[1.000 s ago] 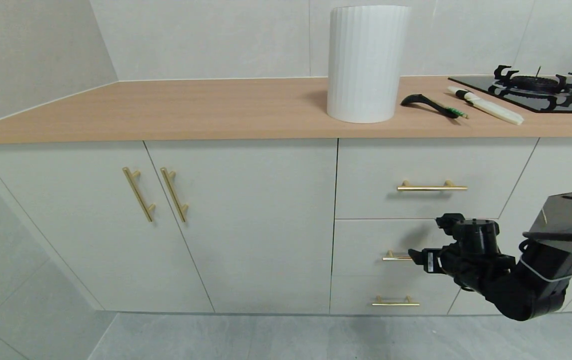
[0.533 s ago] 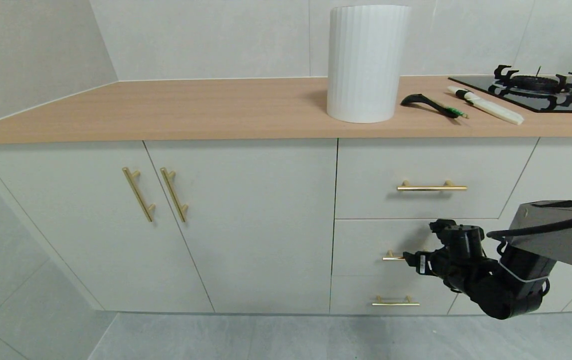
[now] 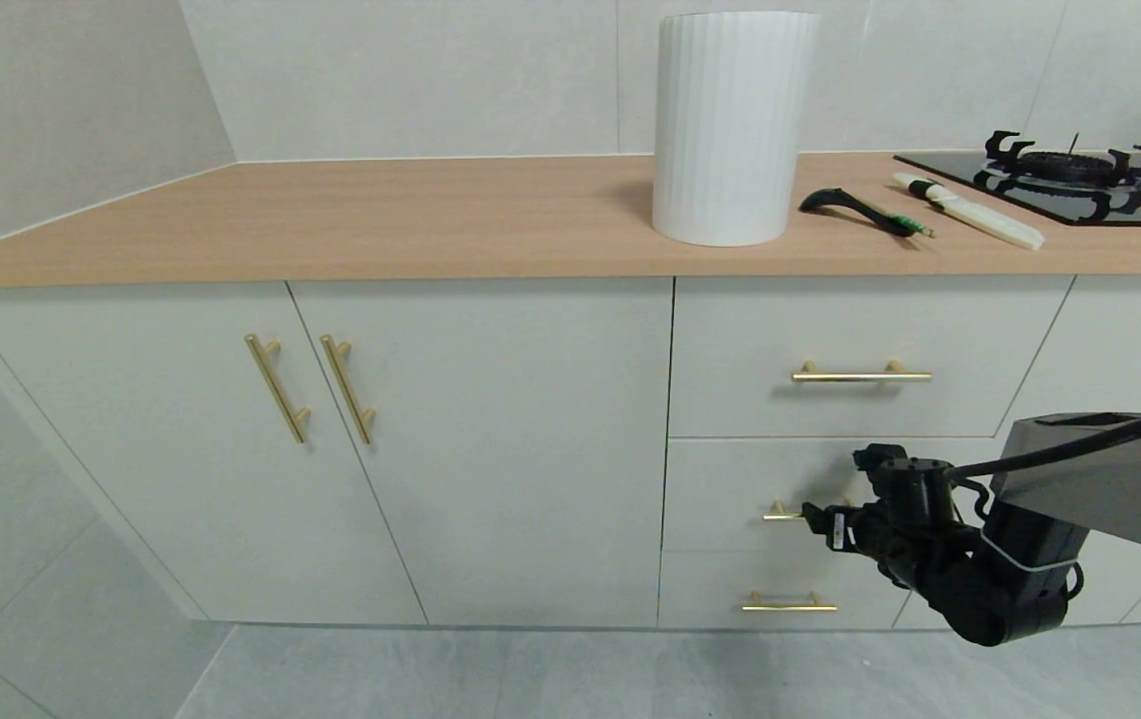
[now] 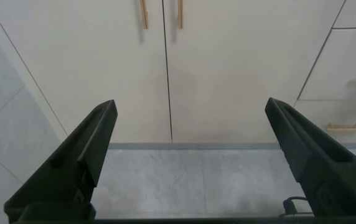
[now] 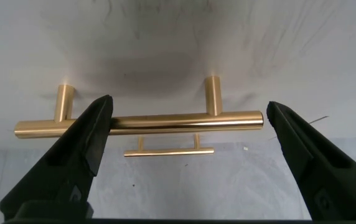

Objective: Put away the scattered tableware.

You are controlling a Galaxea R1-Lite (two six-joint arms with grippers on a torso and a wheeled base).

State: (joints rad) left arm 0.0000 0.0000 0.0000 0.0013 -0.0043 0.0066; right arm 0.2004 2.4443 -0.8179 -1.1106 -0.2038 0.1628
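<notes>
Straddling the middle drawer handle [image 5: 140,122] at 4 o'clock, your right gripper [image 5: 188,109] gapes wide, not yet gripping; tableware [image 3: 864,210] lies on the counter [image 3: 430,220] at 2 o'clock. Next, likely: clamp, pull open.

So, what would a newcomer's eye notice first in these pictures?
Probably the tall white ribbed container standing on the wooden counter, with a black spoon and a white utensil lying beside it, near the stove. Lower down, the right gripper sits with open jaws just in front of the middle drawer's gold handle.
</notes>
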